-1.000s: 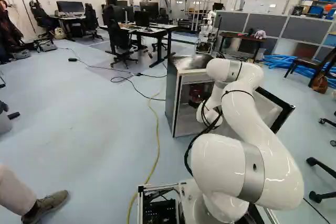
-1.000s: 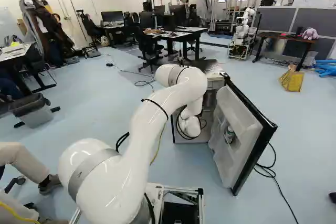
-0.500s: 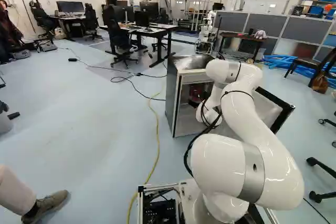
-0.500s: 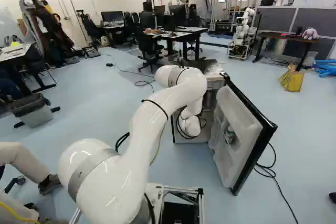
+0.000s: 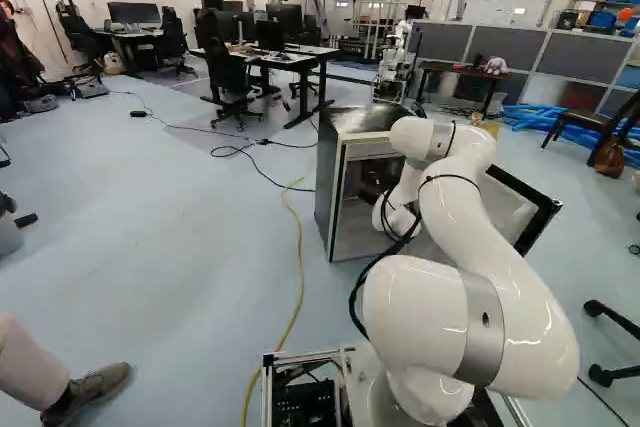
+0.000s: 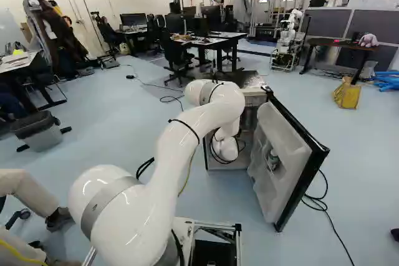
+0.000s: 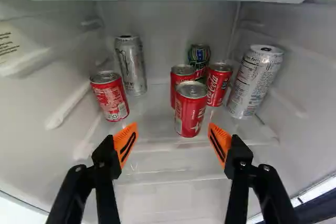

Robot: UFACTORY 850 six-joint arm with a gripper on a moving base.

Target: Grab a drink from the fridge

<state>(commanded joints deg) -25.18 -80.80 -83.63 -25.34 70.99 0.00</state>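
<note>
The glossy white jointed arm [image 6: 181, 141] slants toward one o'clock in the right base view, then its rounded white wrist end [image 6: 225, 147] drops toward six. The black two-fingered hand [image 7: 172, 128] is spread wide, its orange, dark-slotted pads [image 7: 125, 141] well apart.

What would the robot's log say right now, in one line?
Fridge door: open | gripper: open, holding nothing | ahead: nearest red can | drink: not yet grabbed
</note>
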